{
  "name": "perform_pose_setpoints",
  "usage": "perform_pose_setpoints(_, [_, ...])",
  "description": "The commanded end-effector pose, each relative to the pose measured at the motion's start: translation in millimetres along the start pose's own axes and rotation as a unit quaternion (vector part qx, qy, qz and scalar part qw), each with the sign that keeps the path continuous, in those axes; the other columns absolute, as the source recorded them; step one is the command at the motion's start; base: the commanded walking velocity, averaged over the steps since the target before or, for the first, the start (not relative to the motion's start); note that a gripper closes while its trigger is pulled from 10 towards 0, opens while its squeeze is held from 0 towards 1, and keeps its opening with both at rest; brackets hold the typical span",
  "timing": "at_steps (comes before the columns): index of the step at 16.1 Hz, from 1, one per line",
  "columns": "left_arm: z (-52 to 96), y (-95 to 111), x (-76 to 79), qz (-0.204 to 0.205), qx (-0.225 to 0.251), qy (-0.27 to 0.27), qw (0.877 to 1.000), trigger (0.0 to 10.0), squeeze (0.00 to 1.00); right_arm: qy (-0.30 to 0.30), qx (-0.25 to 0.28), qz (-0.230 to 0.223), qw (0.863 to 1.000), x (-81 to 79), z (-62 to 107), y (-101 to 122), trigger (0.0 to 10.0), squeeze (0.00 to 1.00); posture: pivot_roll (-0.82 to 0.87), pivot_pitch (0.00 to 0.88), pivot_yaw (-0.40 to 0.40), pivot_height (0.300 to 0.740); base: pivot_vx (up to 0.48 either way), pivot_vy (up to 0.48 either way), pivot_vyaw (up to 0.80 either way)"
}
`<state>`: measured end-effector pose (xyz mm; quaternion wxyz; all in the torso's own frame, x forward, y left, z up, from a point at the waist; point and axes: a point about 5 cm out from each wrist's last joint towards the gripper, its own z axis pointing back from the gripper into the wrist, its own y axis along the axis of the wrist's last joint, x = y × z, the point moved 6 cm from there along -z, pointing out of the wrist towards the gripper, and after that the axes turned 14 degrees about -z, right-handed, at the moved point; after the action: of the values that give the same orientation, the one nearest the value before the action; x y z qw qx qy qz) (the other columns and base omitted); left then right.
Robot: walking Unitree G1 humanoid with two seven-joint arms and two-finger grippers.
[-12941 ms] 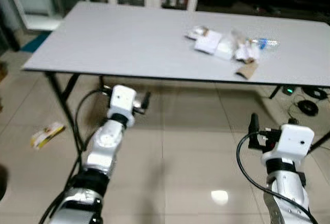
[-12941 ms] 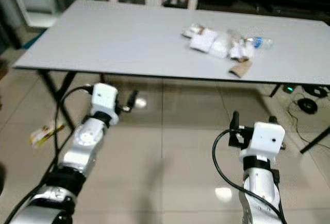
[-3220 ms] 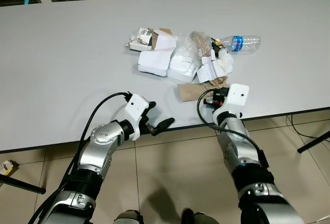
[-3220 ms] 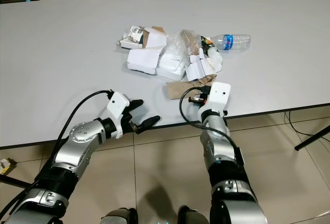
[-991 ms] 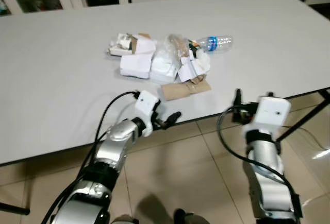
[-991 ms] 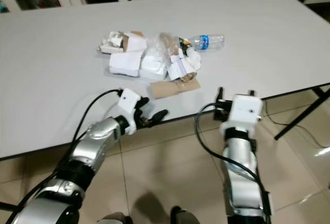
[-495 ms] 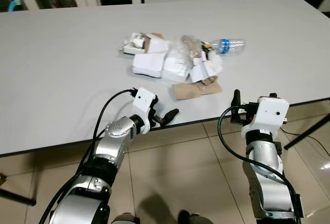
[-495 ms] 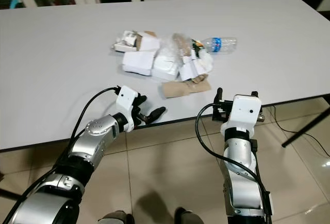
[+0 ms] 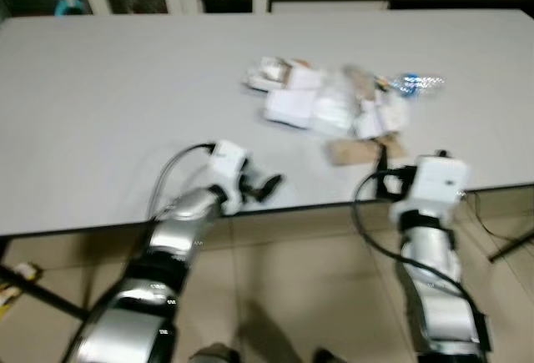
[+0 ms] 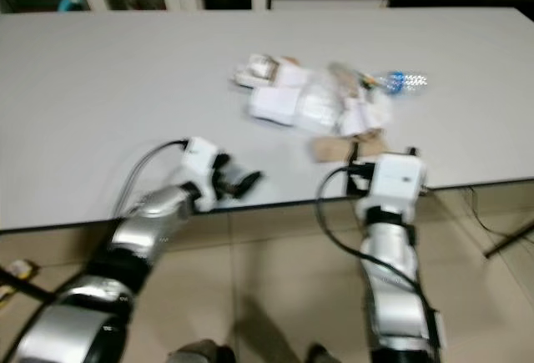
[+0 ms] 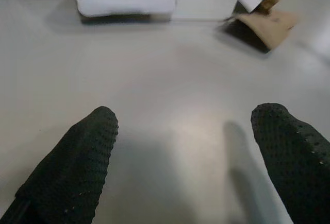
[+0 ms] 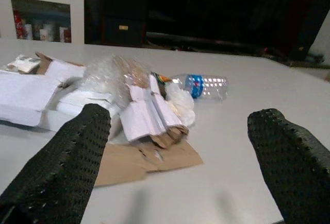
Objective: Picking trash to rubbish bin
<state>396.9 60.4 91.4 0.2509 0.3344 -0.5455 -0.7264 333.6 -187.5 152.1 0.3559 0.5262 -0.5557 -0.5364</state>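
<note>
Both arms have crept up to the counter's near edge since the earliest pictures, and the head views are now blurred.

Largest is the grey counter [image 9: 125,88], bare on its left half, with tiled floor [image 10: 275,279] below. The trash pile [image 12: 103,100] of white cartons and crumpled plastic sits right of centre; a flat brown cardboard piece [image 12: 139,162] lies nearest, a clear bottle [image 12: 203,86] with an unreadable blue label beyond. The left gripper [image 11: 185,152] and the right gripper [image 12: 178,162] both hover with jaws wide, holding nothing.
</note>
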Motion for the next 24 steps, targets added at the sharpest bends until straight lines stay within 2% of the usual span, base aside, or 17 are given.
perform_pose_setpoints(1, [2.8, -2, -8.2, -0.009, -0.008, 0.007, 1.000, 10.0, 0.00, -0.006, 0.010, 0.003, 1.000, 1.2, -0.7, 7, 10.0, 1.00, 0.20, 0.085, -0.026, 0.740, 0.000, 0.379, 0.00])
perform_pose_setpoints(7, [2.8, -5, -6.0, -0.013, -0.011, 0.005, 1.000, 10.0, 0.00, -0.012, 0.016, 0.014, 1.000, 3.7, -2.1, 10, 10.0, 1.00, 0.20, 0.086, -0.026, 0.740, 0.000, 0.409, 0.00])
perform_pose_setpoints(10, [3.4, -2, 0.3, -0.014, 0.005, -0.014, 1.000, 10.0, 0.00, -0.014, 0.017, 0.017, 1.000, 4.3, -2.1, 10, 10.0, 1.00, 0.20, 0.086, -0.026, 0.740, 0.000, 0.000, 0.00])
perform_pose_setpoints(12, [3.0, -1, 7.5, -0.016, 0.013, -0.034, 0.999, 10.0, 0.00, -0.024, 0.019, 0.027, 0.999, 9.8, -1.4, 11, 10.0, 1.00, 0.20, 0.086, -0.023, 0.740, 0.000, 0.000, 0.00])
perform_pose_setpoints(16, [1.8, 3, 11.5, -0.011, 0.024, -0.047, 0.999, 10.0, 0.00, -0.058, 0.016, 0.055, 0.997, 22.2, -2.6, 12, 10.0, 1.00, 0.19, 0.085, -0.025, 0.740, 0.000, 0.000, 0.00])
perform_pose_setpoints(17, [1.5, 6, 12.4, -0.008, 0.030, -0.052, 0.998, 10.0, 0.00, -0.075, 0.003, 0.063, 0.995, 29.1, -2.8, 8, 10.0, 1.00, 0.19, 0.087, -0.027, 0.740, 0.266, 0.000, 0.00])
perform_pose_setpoints(19, [1.7, 8, 11.7, -0.008, 0.033, -0.052, 0.998, 10.0, 0.00, -0.078, 0.000, 0.064, 0.995, 31.8, -3.3, 7, 10.0, 1.00, 0.20, 0.087, -0.026, 0.740, 0.360, 0.000, 0.00])
perform_pose_setpoints(24, [2.8, 6, 12.6, -0.008, 0.032, -0.055, 0.998, 10.0, 0.00, -0.079, -0.009, 0.069, 0.994, 30.3, -2.6, 3, 10.0, 1.00, 0.20, 0.086, -0.028, 0.740, 0.480, 0.000, 0.00])
